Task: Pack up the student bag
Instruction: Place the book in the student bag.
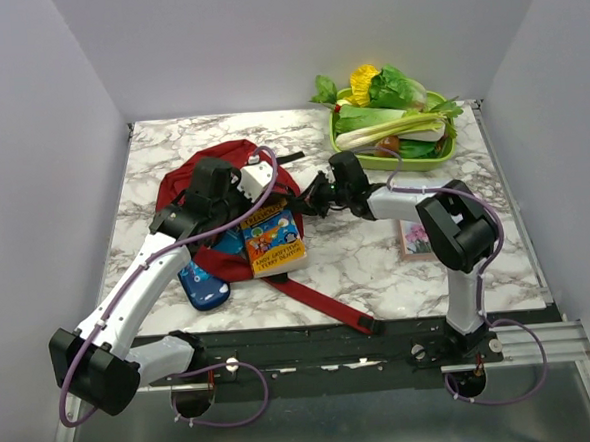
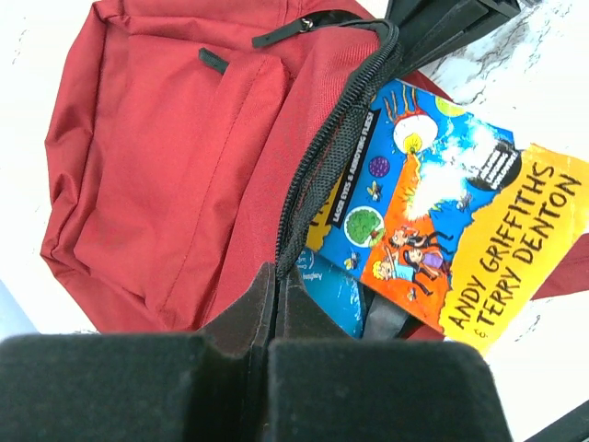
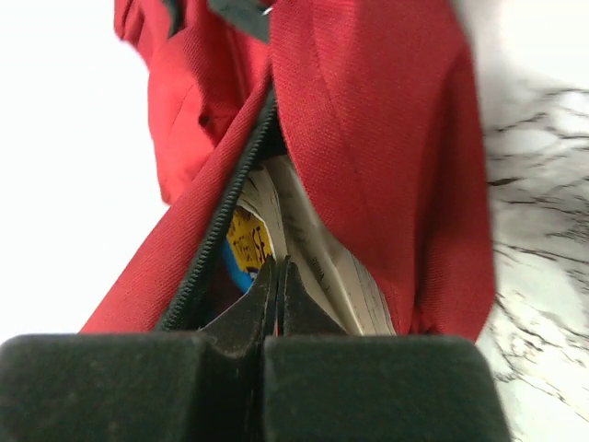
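The backpack (image 1: 211,158) lies flat at the centre left of the overhead view on the marble table (image 1: 378,261). Its mouth faces the lower right, a bright book (image 1: 273,238) sits halfway into the opening, and a blue pencil case (image 1: 203,285) lies at its lower left edge. The backpack is soft cloth and looks light and floppy. It will likely sag and fold wherever it is lifted, and the mouth should fall shut unless held up. The stiffer zip (image 2: 322,166) rim therefore looks the best place to grip, one side for each arm. The left arm reaches up from the lower left corner and bends over the backpack. Its left pincer (image 2: 274,281) is closed tight, tips at the zip rim near the book's upper left corner; whether a fold of cloth is nipped between them I cannot tell. The right arm rises at the lower right, elbows over and stretches leftward. Its right pincer (image 3: 276,276) is likewise fully closed, tips at the rim of the opening, page edges showing just inside.
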Controlling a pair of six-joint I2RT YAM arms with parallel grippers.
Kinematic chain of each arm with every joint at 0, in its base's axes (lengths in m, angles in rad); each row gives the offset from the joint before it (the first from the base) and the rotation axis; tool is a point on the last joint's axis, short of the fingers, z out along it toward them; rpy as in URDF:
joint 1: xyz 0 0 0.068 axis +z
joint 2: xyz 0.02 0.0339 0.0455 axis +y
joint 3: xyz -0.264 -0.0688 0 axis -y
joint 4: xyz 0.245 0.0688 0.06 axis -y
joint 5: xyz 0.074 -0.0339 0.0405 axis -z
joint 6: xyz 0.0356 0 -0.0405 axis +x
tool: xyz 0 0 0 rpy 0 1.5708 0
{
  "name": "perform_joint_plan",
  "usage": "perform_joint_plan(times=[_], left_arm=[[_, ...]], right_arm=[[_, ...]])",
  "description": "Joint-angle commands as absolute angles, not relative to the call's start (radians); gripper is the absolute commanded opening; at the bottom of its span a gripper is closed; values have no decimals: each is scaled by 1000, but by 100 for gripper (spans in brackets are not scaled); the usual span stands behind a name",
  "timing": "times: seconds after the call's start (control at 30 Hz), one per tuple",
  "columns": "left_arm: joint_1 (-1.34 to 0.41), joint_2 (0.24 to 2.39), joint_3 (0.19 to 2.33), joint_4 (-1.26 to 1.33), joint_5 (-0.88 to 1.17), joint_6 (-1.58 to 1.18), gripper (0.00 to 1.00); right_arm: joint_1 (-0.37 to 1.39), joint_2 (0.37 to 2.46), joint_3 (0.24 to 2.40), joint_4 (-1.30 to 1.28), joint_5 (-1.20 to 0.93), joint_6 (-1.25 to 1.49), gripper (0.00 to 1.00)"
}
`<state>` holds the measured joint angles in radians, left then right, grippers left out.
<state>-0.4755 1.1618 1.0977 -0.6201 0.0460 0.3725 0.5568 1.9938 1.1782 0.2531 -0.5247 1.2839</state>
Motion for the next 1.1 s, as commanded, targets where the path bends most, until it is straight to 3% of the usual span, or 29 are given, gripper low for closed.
perform_joint_plan(times=[0.0,0.27,0.53,0.63,0.67,0.83,1.07], left_arm=[[-479,1164,1140,-630,72,354,0],[-479,1164,1132,-624,75,344,0],[-479,1163,1134,-629,71,344,0],[-479,1155,1120,-626,71,347,0],[-479,1155,1118,-623,71,345,0],[-479,1157,1109,-617,78,341,0],[-480,1161,1121,-618,81,339,0]], right_arm=[[563,1927,1170,97,-220,1353,1],[578,1962,1265,51,-58,1469,1],[684,2016,1411,-47,-118,1385,1],[675,2002,1346,-63,-161,1345,38],[669,2006,1316,-63,-181,1330,55],[626,1997,1270,-78,-276,1206,74],[614,1916,1284,-192,-218,990,80]])
